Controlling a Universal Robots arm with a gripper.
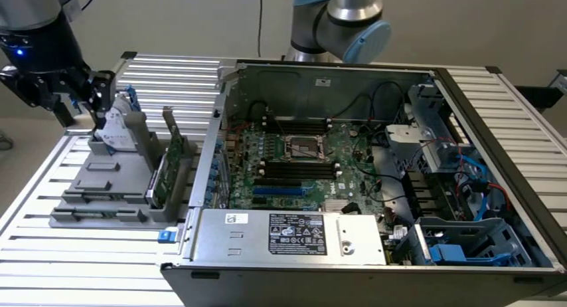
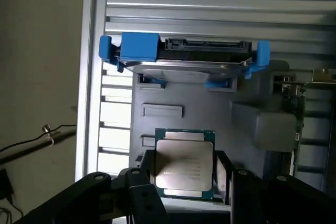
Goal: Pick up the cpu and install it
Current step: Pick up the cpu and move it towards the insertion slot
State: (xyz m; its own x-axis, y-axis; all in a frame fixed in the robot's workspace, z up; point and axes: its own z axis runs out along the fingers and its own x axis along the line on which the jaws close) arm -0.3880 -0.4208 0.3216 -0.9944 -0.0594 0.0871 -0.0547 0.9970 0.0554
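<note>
Exterior view: a grey holder (image 1: 106, 187) sits on the slatted metal worktop (image 1: 89, 260), at the exterior view's left. In it a hard drive (image 1: 119, 131) with a blue bracket stands upright, and a green card (image 1: 168, 167) stands on edge beside it. Just beside the holder lies an open computer case (image 1: 496, 121). It contains a green motherboard (image 1: 293, 181), a square metal-framed socket (image 1: 306, 147) near the board's middle, and a power supply (image 1: 293, 234) with a dark label along the near wall.

The end effector (image 1: 84, 104) hangs over the far end of the holder, close to the top of the hard drive and well apart from the socket.

In the wrist view the end effector (image 2: 184, 182) has its fingers (image 2: 142, 187) spread wide and clamped on the two side edges of the cpu (image 2: 185, 161). The cpu's metal top faces the camera, and it is carried above the holder (image 2: 210, 114), near the hard drive (image 2: 181, 59).
</note>
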